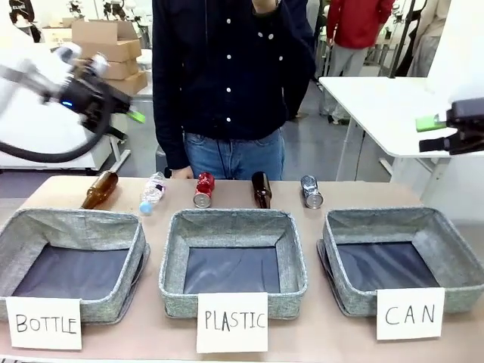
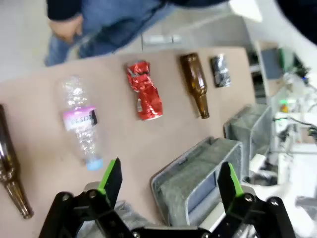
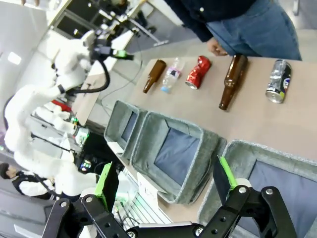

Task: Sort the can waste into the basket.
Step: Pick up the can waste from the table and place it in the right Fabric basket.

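Left pincer [image 2: 169,176]: wide open, empty, held above tabletop [image 1: 363,193].
Right pincer [image 3: 164,176]: wide open, empty.
Red can [image 1: 203,189], dark can [image 1: 311,192]: lying on the far side.
CAN basket [image 1: 454,291]: near side, robot's right.

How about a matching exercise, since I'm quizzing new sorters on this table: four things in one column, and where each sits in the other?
Things:
1. red can
2. dark can
3. clear plastic bottle
4. basket marked CAN

Places:
A. front row, far right, empty
B. back row, far right
C. back row, between the left brown bottle and the red can
D. back row, between the clear plastic bottle and the right brown bottle

Pairs: 1-D, 2-B, 3-C, 4-A
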You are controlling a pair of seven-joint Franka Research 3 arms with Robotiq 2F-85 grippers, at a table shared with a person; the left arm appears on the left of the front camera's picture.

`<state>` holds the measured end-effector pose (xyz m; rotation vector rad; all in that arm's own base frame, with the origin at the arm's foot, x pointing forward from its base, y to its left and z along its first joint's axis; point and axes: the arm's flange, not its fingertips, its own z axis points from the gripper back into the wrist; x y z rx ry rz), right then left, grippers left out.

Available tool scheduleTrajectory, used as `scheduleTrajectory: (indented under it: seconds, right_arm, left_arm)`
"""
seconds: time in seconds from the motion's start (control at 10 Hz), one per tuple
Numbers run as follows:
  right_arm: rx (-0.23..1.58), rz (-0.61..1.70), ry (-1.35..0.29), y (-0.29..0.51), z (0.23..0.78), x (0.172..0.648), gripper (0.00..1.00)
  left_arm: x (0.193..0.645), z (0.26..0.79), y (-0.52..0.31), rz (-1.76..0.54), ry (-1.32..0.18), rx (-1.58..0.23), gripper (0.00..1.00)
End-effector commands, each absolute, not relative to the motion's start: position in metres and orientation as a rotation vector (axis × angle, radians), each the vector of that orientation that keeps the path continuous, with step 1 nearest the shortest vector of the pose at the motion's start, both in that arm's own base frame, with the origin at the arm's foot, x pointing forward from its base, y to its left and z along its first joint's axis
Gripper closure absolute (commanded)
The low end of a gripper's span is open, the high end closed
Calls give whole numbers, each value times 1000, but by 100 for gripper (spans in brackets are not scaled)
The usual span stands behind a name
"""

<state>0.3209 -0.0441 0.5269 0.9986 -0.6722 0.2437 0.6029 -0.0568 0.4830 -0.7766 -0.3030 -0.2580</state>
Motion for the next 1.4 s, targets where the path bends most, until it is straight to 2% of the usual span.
scheduleTrajectory:
  seconds: [0.0, 0.1, 0.2, 0.3, 0.5, 0.6, 0.7, 0.9, 1.1, 1.2, 1.3]
  right_arm:
    - [1011, 268, -703, -44, 527, 326, 0]
    - [1011, 268, -703, -44, 527, 326, 0]
    - [1011, 268, -703, -44, 527, 326, 0]
    - [1011, 268, -703, -44, 527, 326, 0]
    - [1011, 268, -703, -44, 527, 326, 0]
    - [1011, 268, -703, -44, 527, 326, 0]
    - [1011, 268, -703, -44, 527, 326, 0]
    - [1011, 268, -703, -44, 527, 326, 0]
    - [1011, 268, -703, -44, 527, 326, 0]
    - [1011, 268, -703, -44, 527, 326, 0]
    - [1011, 268, -703, -44, 527, 326, 0]
  left_arm:
    - [647, 456, -97, -270, -180, -811, 0]
    - [664, 420, -128, -229, -137, -852, 0]
    - [666, 407, -154, -218, -47, -977, 0]
    - [641, 426, -116, -267, -173, -825, 0]
    - [641, 426, -116, -267, -173, -825, 0]
    - [655, 401, -142, -262, -126, -873, 0]
    - [658, 385, -164, -166, -196, -712, 0]
    - [686, 358, -194, -70, -236, -532, 0]
    - [696, 343, -222, -107, -201, -469, 0]
    - [702, 338, -231, -66, -228, -408, 0]
    - [706, 332, -238, -42, -185, -369, 0]
